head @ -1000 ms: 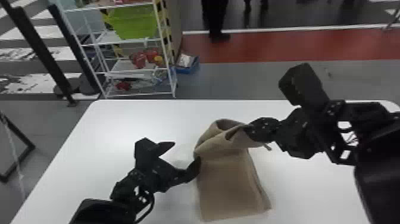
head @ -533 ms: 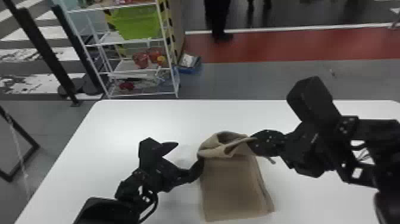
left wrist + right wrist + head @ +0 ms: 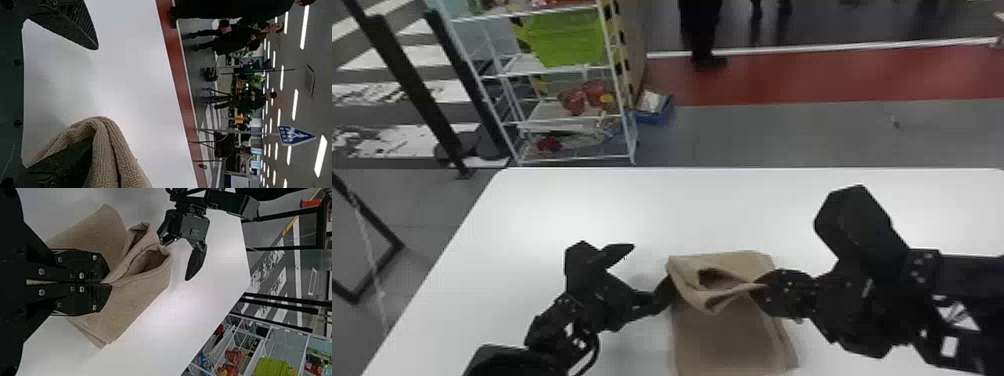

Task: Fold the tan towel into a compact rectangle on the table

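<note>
Left end effector [image 3: 653, 267] spread, towel [image 3: 113, 156] over finger [image 3: 76, 157]

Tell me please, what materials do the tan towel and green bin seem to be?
The tan towel looks like matte terry cloth, probably cotton: its surface is nubby. The green bin is likely plastic, judging by its even, bright colour and stiff shape; its finish is hard to judge.

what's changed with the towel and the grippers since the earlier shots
The right gripper moved back toward the robot, drawing the upper fold of the tan towel with it. Nothing was newly gripped or let go. The left gripper and the towel's lower layers stayed about where they were.
</note>
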Controlling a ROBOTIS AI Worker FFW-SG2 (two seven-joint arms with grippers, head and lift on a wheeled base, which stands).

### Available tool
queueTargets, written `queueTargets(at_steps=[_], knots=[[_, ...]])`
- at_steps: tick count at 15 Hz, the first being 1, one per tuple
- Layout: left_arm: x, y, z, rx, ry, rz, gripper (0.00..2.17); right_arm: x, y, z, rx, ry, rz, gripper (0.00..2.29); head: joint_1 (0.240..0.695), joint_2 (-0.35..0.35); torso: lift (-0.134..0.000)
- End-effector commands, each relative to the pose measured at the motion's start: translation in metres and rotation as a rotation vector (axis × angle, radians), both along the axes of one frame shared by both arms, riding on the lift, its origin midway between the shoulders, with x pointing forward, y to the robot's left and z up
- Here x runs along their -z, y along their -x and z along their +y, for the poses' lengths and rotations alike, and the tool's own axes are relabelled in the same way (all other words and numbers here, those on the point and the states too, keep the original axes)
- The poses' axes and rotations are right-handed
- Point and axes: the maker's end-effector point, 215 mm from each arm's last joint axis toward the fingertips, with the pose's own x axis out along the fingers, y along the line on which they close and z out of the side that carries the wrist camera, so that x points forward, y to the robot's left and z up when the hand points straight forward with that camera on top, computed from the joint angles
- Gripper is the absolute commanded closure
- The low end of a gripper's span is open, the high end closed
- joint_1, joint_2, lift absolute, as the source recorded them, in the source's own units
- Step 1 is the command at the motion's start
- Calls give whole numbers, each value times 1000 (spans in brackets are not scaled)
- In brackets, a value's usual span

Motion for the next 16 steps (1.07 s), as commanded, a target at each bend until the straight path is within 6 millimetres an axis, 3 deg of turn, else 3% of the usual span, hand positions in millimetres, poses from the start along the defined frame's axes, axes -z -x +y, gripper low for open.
queueTargets(at_steps=[1,5,8,16], knots=[[0,4,-4,2,10,-5,60,4,10,-5,-24,16,15,1143,695,151,-123],[-11,20,-1,10,24,-17,60,-8,-6,-30,12,31,-21,1143,695,135,-123],[-18,27,-4,22,36,-14,60,-19,-14,-27,5,18,-42,1143,695,113,-123],[-10,13,-31,56,27,1,60,-42,-11,-22,-18,-13,-75,1143,695,101,-123]])
